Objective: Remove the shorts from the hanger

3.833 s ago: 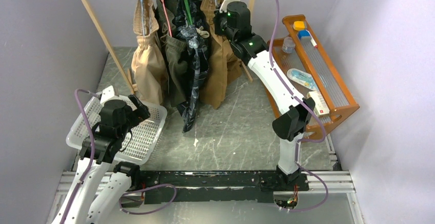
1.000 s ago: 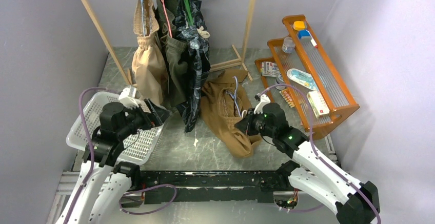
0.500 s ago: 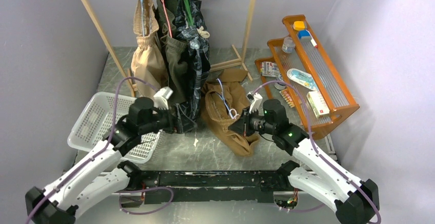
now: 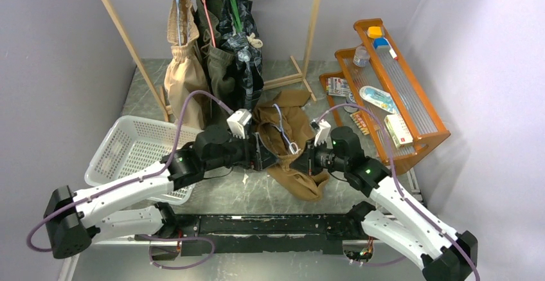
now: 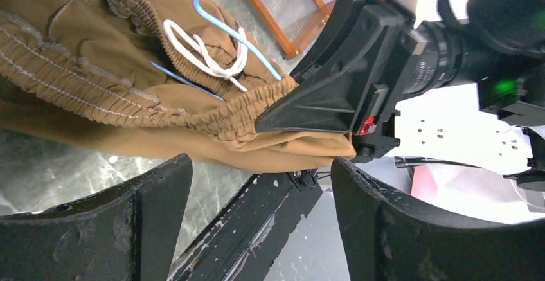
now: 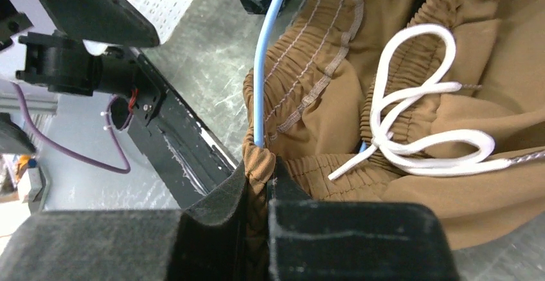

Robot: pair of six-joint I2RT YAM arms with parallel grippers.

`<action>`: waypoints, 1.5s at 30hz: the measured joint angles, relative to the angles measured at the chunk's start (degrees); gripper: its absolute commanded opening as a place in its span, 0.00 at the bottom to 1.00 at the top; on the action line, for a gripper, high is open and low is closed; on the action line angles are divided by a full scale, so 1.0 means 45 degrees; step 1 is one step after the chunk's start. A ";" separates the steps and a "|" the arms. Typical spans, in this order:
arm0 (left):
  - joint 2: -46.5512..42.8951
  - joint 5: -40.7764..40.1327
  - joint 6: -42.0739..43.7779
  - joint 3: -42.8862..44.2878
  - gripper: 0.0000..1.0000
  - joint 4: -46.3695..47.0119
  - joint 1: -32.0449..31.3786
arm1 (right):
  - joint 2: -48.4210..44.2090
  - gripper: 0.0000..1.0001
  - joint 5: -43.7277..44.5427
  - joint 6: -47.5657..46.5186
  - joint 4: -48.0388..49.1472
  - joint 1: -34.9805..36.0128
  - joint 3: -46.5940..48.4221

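The right arm's jaws are clamped on a fold of the elastic waistband of the tan brown shorts, and the wire of the blue hanger runs down to the fabric right at the pinch, with the white drawstring looped just to the right of it. The left arm's jaws stand wide apart and hold nothing; in the left wrist view the waistband lies just ahead of their gap, running from the pinch at centre right toward the upper left of the frame. Seen from above, the shorts are heaped on the worktop at centre frame, between the two arms, long axis from upper centre down to lower centre, the hanger threaded in the waist. The left arm is the free one, so it probably has to take the hanger or the band beside the pinch. The beige shorts, olive shorts and patterned shorts hang on the rack at upper centre.
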 measured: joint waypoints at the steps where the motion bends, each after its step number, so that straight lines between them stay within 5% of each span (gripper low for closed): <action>1: 0.0257 -0.0131 0.0000 0.0126 0.84 0.0068 -0.0194 | -0.0199 0.00 0.0296 -0.0039 -0.0457 0.0015 0.0151; 10: 0.0777 -0.1545 0.0942 0.2084 0.89 -0.0199 -0.0767 | -0.0622 0.00 0.1987 -0.0321 -0.4085 0.0039 0.4260; 15: 0.0316 -0.2385 0.1851 0.2909 0.99 -0.0787 -0.0772 | -0.0899 0.00 0.1234 -0.0413 -0.5382 0.0034 0.5693; 21: -0.0408 -0.2613 0.2696 0.3211 0.97 -0.0976 -0.0777 | -0.0806 0.00 -0.0855 -0.1054 -0.6518 0.0039 0.5829; 37: 0.0704 -0.1855 0.2982 0.2574 0.77 -0.1132 -0.0777 | 0.1239 0.00 -0.4133 -0.2851 -0.5294 0.0039 0.4250; 45: 0.0423 -0.2278 0.2691 0.1889 0.55 -0.1209 -0.0777 | 0.1855 0.00 -0.4595 -0.3400 -0.5076 0.0039 0.4255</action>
